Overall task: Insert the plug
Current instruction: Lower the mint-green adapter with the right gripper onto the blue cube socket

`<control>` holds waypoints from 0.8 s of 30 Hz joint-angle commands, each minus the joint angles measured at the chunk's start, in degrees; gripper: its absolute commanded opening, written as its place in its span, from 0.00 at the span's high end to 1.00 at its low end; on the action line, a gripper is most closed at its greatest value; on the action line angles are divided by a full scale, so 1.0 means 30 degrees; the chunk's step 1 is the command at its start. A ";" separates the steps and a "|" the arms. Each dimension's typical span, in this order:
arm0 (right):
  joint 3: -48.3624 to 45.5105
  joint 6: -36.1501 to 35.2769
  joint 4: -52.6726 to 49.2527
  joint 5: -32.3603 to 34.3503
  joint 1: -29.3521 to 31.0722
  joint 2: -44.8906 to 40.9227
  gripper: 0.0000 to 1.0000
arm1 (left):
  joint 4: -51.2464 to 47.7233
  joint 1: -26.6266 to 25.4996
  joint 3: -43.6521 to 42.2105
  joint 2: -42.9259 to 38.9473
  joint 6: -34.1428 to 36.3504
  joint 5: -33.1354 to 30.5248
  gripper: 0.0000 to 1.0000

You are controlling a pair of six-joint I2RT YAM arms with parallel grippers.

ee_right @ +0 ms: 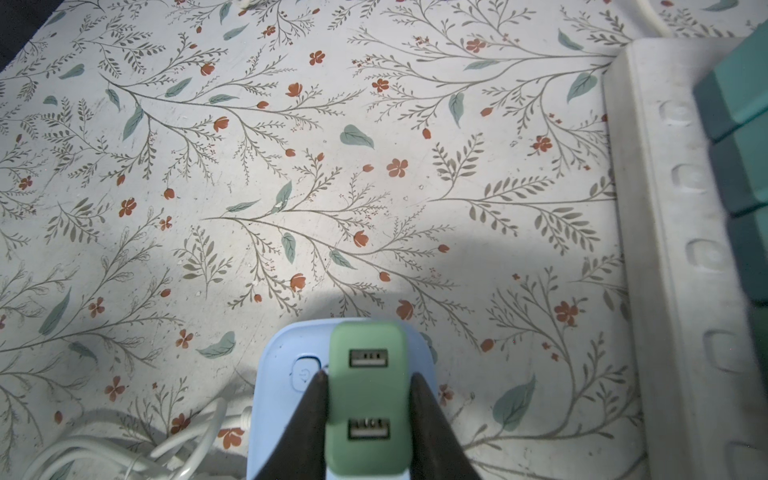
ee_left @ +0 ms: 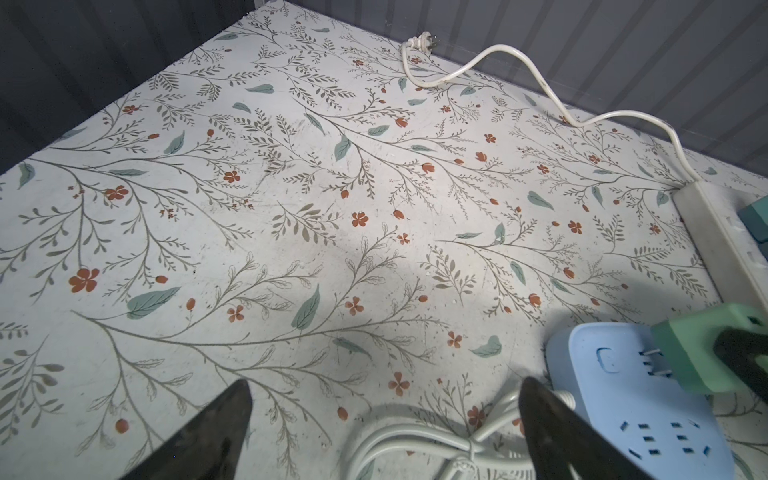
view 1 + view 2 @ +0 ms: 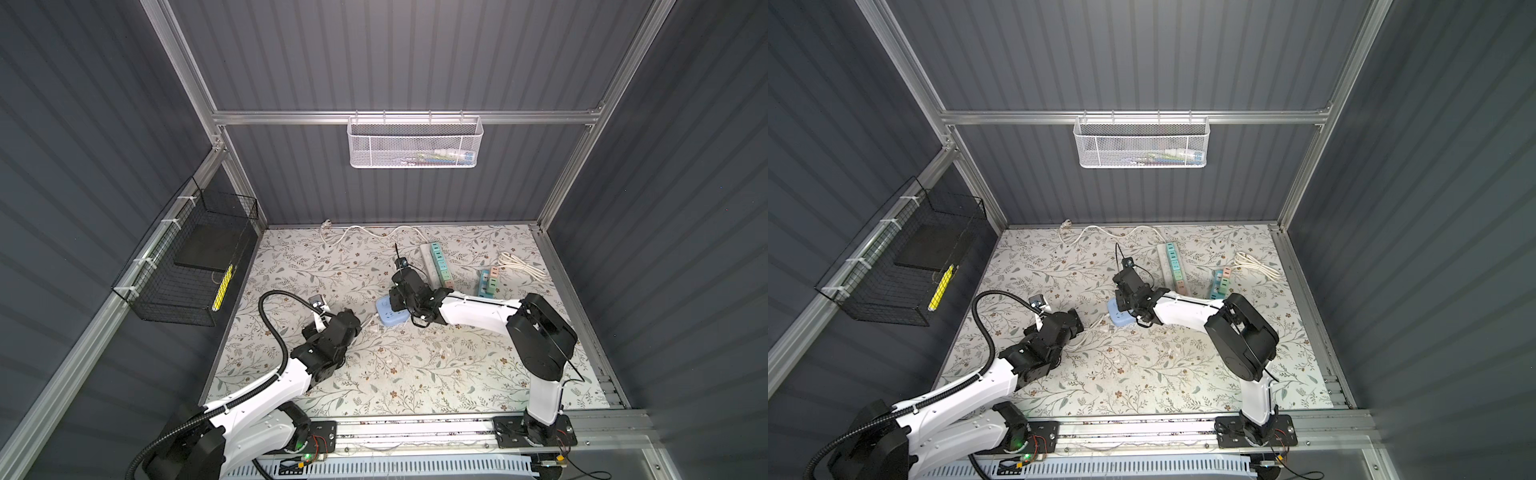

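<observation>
Left gripper (image 2: 386, 384) gapes fully wide, holding nothing; a bundled white cord (image 2: 419, 428) lies on the floral mat (image 2: 291, 208) under the gap; the blue socket block (image 2: 648, 415) sits just outside one finger; right gripper (image 1: 368, 376) is clamped on the green plug (image 1: 368, 399), directly over that block, prongs (image 2: 652, 361) showing at its face; a white power strip (image 1: 681, 249) lies apart, beside these jaws.
</observation>
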 commanded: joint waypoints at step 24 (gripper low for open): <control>-0.0153 -0.1023 -0.0814 0.1835 0.1178 0.1423 0.80 | 0.0081 0.0189 -0.0042 -0.0098 0.0264 0.0027 0.00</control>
